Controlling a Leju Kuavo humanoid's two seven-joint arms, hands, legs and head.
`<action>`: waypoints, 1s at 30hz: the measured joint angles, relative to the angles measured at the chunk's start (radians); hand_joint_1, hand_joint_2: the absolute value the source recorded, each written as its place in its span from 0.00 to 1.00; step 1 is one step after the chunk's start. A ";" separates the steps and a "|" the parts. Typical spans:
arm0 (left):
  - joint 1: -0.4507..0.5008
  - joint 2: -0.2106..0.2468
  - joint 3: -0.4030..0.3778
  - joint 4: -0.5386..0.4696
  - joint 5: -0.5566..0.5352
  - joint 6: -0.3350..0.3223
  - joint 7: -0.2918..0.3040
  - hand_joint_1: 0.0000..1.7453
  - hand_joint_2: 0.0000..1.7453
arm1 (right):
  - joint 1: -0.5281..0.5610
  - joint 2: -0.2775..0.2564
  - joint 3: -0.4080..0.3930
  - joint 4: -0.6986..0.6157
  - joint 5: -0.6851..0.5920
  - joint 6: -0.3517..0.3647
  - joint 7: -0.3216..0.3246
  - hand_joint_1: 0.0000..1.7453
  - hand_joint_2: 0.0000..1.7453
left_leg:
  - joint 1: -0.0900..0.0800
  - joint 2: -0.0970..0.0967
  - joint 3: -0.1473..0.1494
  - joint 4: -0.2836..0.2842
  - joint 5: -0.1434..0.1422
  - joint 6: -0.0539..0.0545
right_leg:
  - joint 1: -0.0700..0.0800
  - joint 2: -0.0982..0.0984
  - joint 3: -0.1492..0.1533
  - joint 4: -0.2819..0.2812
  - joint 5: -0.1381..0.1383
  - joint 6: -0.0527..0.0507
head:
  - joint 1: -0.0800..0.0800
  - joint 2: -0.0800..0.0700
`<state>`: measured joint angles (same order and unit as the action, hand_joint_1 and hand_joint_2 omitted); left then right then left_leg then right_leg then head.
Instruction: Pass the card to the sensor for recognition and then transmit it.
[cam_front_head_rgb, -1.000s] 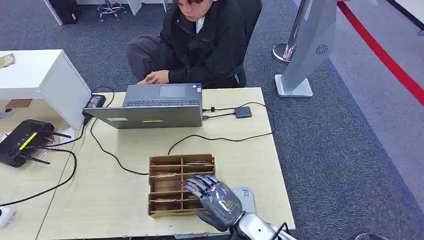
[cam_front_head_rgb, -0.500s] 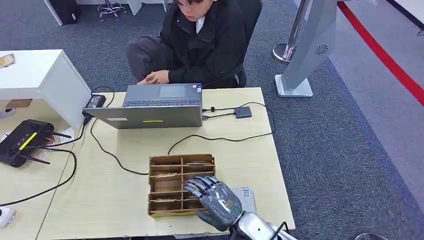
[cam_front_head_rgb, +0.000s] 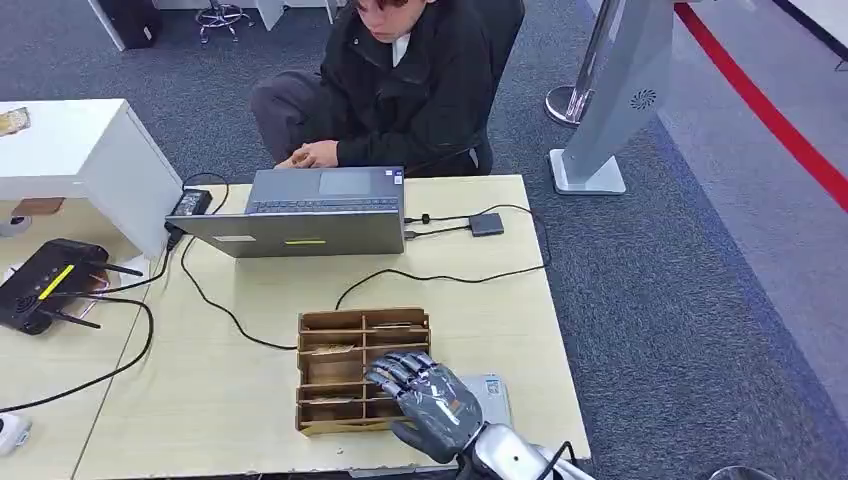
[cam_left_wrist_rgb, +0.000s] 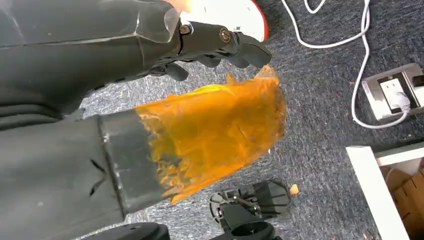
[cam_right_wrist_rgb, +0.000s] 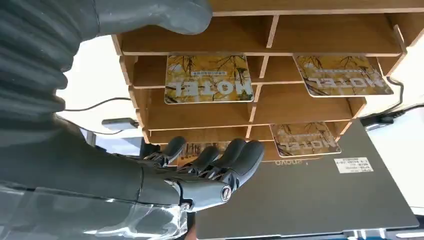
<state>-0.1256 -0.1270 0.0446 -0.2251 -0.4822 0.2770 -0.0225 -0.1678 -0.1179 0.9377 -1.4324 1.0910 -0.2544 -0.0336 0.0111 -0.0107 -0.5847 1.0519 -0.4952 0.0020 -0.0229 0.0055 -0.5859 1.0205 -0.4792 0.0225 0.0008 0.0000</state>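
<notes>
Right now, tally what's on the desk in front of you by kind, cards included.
Laptop: 1
Wooden card rack: 1
Hotel cards: 3 in clear sight
Small grey box: 1
Flat pale pad: 1
Total: 7

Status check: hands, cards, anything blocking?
Right hand open over wooden slotted card rack. Yellow hotel cards in slots, none held. Left hand hanging, empty.

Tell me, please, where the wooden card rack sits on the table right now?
In the head view, the wooden card rack stands near the table's front edge, ahead of the laptop, with the right hand over its right side.
</notes>
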 joint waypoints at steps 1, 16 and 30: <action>0.000 0.000 0.000 0.000 0.000 0.000 0.000 0.00 0.00 | 0.000 0.000 0.001 0.000 0.000 0.000 0.000 0.28 1.00 | 0.000 0.000 0.000 0.000 0.000 0.000 | 0.000 0.000 0.000 0.000 0.000 0.000 | 0.000 0.000; 0.000 0.000 0.006 0.000 -0.004 -0.001 0.000 0.00 0.00 | -0.001 0.000 0.006 0.000 -0.004 0.008 0.001 0.50 1.00 | 0.000 0.000 0.000 0.000 0.000 0.000 | 0.000 0.000 0.000 0.000 0.000 0.000 | 0.000 0.000; 0.000 0.000 0.008 0.000 -0.005 -0.001 0.000 0.00 0.00 | -0.005 0.000 0.007 -0.003 -0.008 0.016 0.002 0.75 1.00 | 0.000 0.000 0.000 0.000 0.000 0.000 | 0.000 0.000 0.000 0.000 0.000 0.000 | 0.000 0.000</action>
<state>-0.1256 -0.1274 0.0523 -0.2251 -0.4868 0.2758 -0.0225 -0.1727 -0.1179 0.9445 -1.4351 1.0826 -0.2384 -0.0313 0.0111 -0.0107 -0.5847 1.0519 -0.4952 0.0020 -0.0229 0.0055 -0.5859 1.0204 -0.4792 0.0225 0.0008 0.0000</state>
